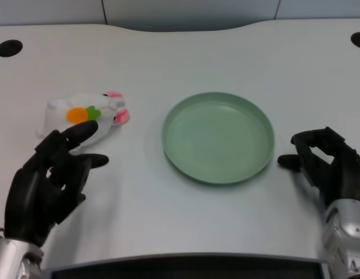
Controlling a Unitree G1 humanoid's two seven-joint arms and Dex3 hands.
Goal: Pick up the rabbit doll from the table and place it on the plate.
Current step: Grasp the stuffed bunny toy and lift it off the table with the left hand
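Note:
A white rabbit doll point(81, 113) with pink ears and an orange carrot patch lies on the table at the left. My left hand point(49, 183) hovers just in front of it, open with fingers spread, its upper fingertips covering the doll's near edge. Whether they touch it I cannot tell. The green plate point(218, 137) sits empty at the centre, to the right of the doll.
My right hand point(325, 163) rests with curled fingers right of the plate. Two black holes point(8, 47) mark the table's far corners, the other point(359, 39) at the right. A dark edge runs along the table's front.

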